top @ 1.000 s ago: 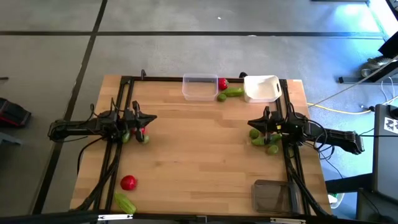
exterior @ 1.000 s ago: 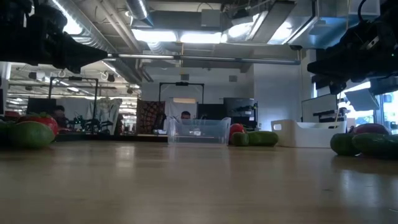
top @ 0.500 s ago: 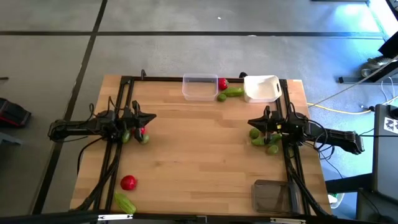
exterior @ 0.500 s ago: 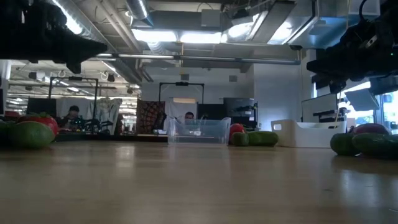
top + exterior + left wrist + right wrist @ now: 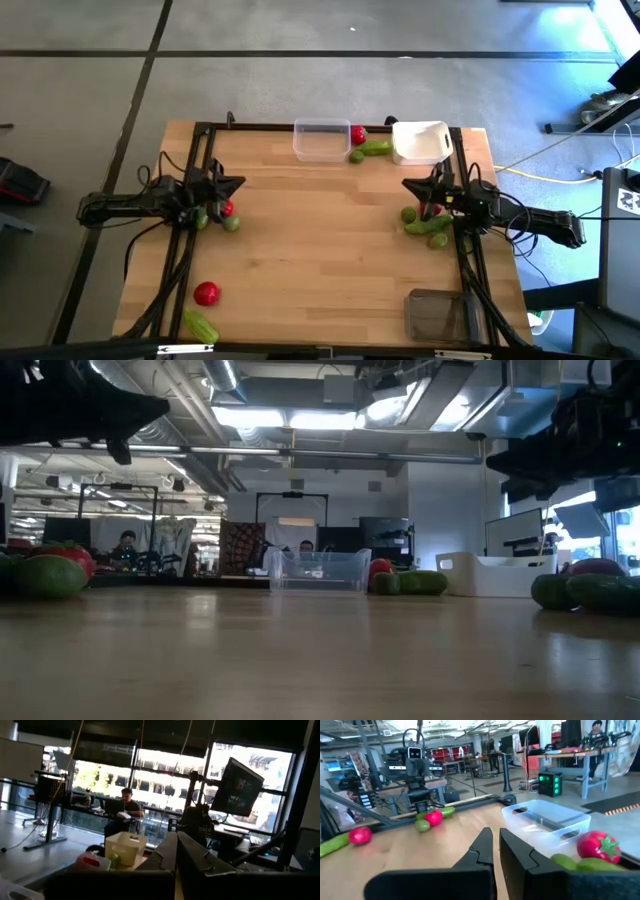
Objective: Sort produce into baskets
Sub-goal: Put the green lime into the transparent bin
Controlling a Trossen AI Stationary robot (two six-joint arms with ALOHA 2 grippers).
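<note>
Taking the clear tub (image 5: 321, 139) at the far edge of the wooden table (image 5: 320, 250) as the landmark: far to its left and nearer the camera end, a red tomato-like piece (image 5: 206, 293) and a bumpy green cucumber (image 5: 201, 325) lie close together at the table's near left corner. Above them, the left gripper (image 5: 236, 182) hovers over the left rail with its fingers pressed together and nothing between them; a red piece (image 5: 226, 208) and a small green fruit (image 5: 231, 224) lie on the wood just beside it. Directly right of the clear tub sit a red piece (image 5: 358, 134), a round green fruit (image 5: 356, 155) and a cucumber (image 5: 376, 147), touching one another, with the white tub (image 5: 420, 142) just beyond. Further right and nearer, the right gripper (image 5: 408, 185) is likewise closed and empty above a cluster of green produce (image 5: 428, 226). The dark grey tub (image 5: 436, 315) stands at the near right corner, well apart from the clear one
</note>
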